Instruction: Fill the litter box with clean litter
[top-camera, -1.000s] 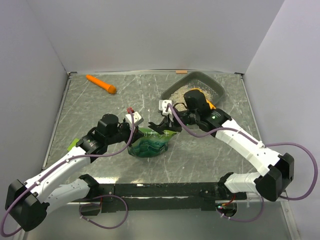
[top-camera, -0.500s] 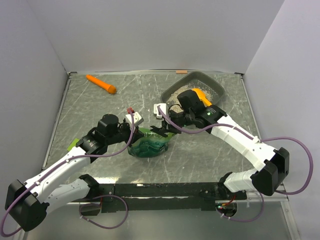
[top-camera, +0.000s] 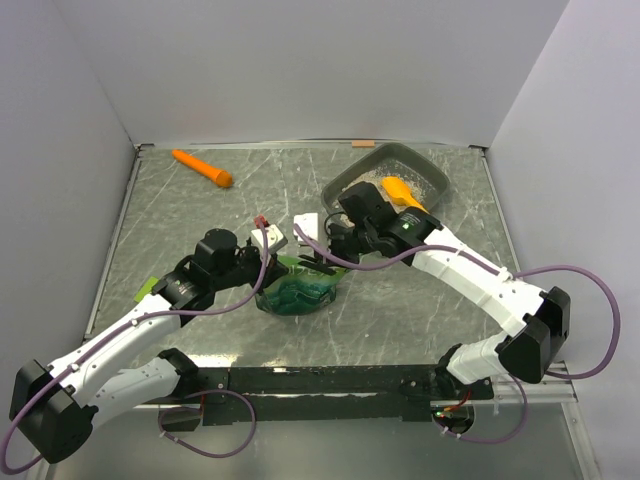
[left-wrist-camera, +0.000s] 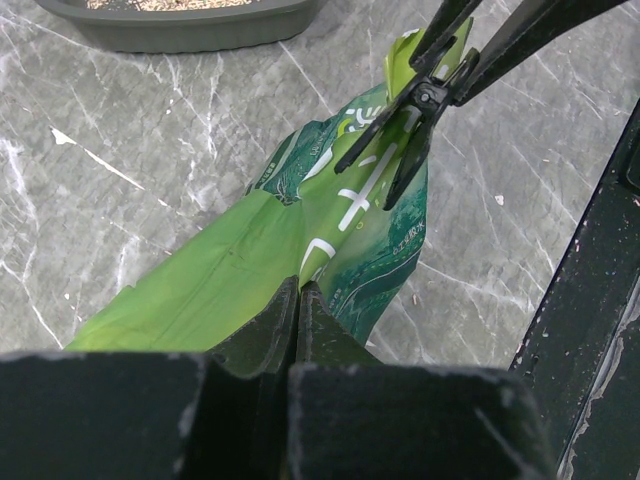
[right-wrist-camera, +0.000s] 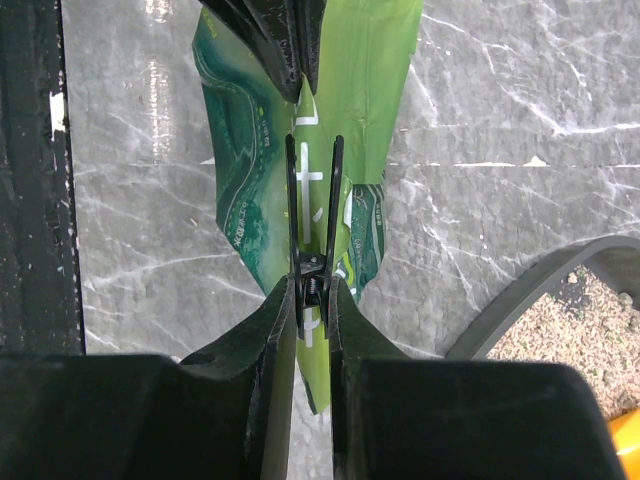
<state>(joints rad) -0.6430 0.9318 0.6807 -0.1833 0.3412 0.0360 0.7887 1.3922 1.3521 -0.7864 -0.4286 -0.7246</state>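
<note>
Tabletop (left-wrist-camera: 150, 150): left claw (left-wrist-camera: 298, 300) pinches bag (left-wrist-camera: 250, 260), lettering (left-wrist-camera: 345, 195) seemingly illegible.

I'm wearing white and black.
Purple cables (top-camera: 215, 308) are looping off my white arms (top-camera: 110, 340); my left gripper (left-wrist-camera: 299, 290) is showing black.

The table (top-camera: 200, 300) is lit brightly and evenly from above; only soft shadows are cast beneath the arms (top-camera: 130, 330). Pale glare is reflected from its glossy surface. The left end effector (left-wrist-camera: 298, 298) and right end effector (right-wrist-camera: 311, 295) are rendered dark and unfocused nearest the lens.
</note>
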